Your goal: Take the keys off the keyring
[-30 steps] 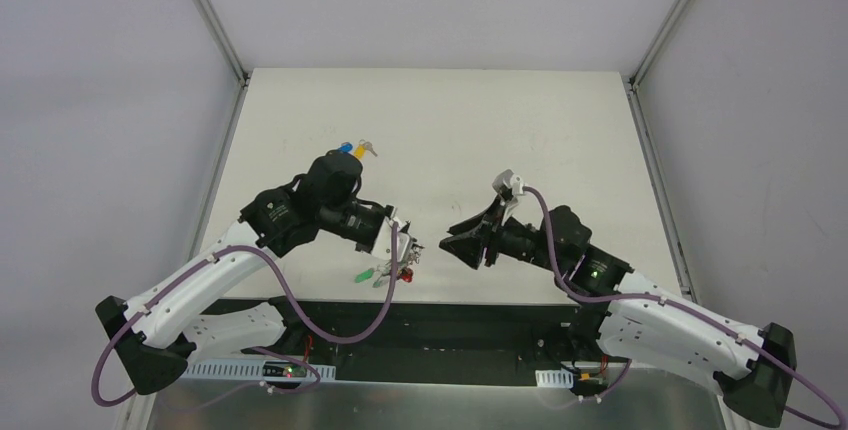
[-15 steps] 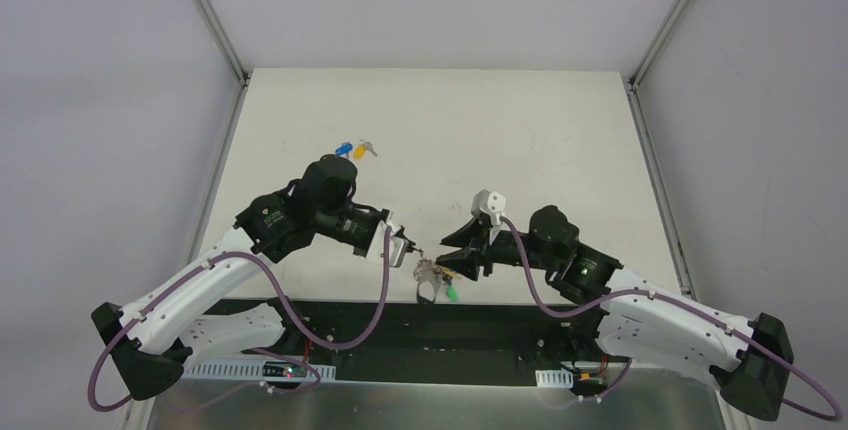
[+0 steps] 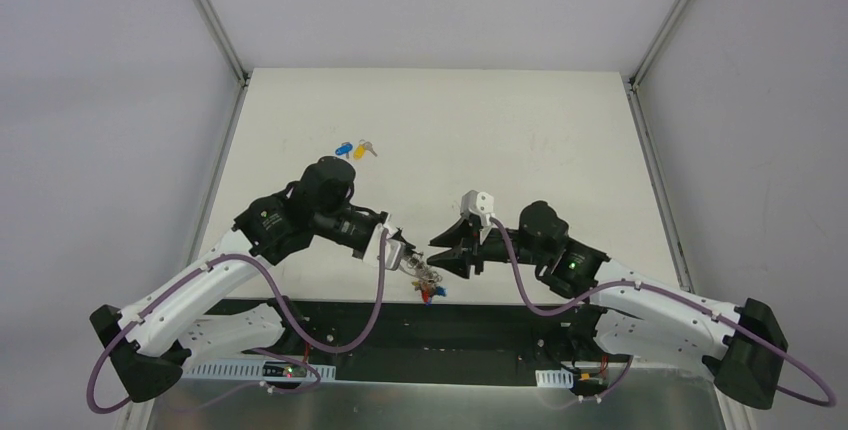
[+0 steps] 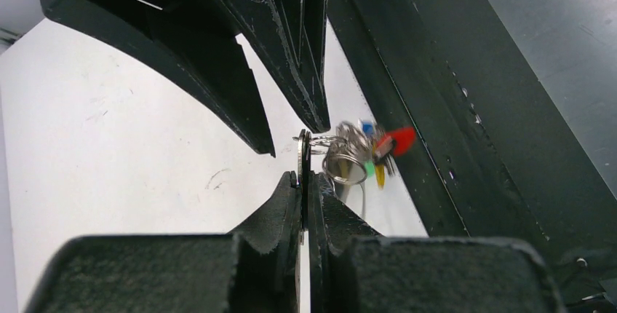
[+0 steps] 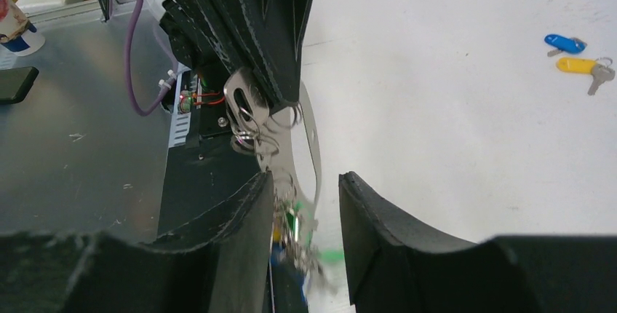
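Keyring (image 4: 302, 154) pinched edge-on in left hand (image 4: 304, 182), fingers closed tight on it, held off worktop (image 3: 500, 140), likely so keys (image 4: 378, 145) dangled free just beside fingertips. Right hand (image 5: 305, 189) faced it, fingers spread, gripping nothing, ring and bunch between them; probably lined up to take one key. Blue key (image 5: 564, 42), yellow key (image 5: 578, 65) lay on worktop well beyond both hands, apparently already off.
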You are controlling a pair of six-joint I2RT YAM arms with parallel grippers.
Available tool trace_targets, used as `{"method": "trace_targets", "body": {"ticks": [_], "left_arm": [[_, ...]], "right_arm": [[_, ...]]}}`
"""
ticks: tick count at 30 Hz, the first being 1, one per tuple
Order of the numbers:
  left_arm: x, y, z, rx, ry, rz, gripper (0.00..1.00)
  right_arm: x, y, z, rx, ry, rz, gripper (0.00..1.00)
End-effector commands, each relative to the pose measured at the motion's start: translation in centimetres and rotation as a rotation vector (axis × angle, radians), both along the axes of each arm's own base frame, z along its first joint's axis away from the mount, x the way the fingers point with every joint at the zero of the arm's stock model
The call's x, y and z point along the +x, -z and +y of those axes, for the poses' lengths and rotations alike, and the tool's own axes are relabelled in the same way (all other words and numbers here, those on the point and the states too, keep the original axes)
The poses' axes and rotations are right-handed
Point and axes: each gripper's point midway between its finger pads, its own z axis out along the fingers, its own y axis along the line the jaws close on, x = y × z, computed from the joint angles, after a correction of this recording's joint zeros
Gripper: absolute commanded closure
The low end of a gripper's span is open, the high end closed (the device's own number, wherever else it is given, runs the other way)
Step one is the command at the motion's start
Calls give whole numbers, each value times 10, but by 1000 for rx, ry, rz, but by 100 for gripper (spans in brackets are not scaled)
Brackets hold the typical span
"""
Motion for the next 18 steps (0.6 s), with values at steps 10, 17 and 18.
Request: {"method": "trace_targets", "body": {"ticks": [10, 17, 18], "left_arm": [[-14, -26, -7, -105, 83, -19, 100], [-15, -26, -7, -106, 84, -21, 100], [-15, -27, -7, -107, 83, -21, 100]], "right_arm": [[-16, -59, 23, 163, -149, -91, 58], [-31, -67, 32, 208, -237, -49, 65], [-32, -67, 34, 215, -243, -39, 66]]}}
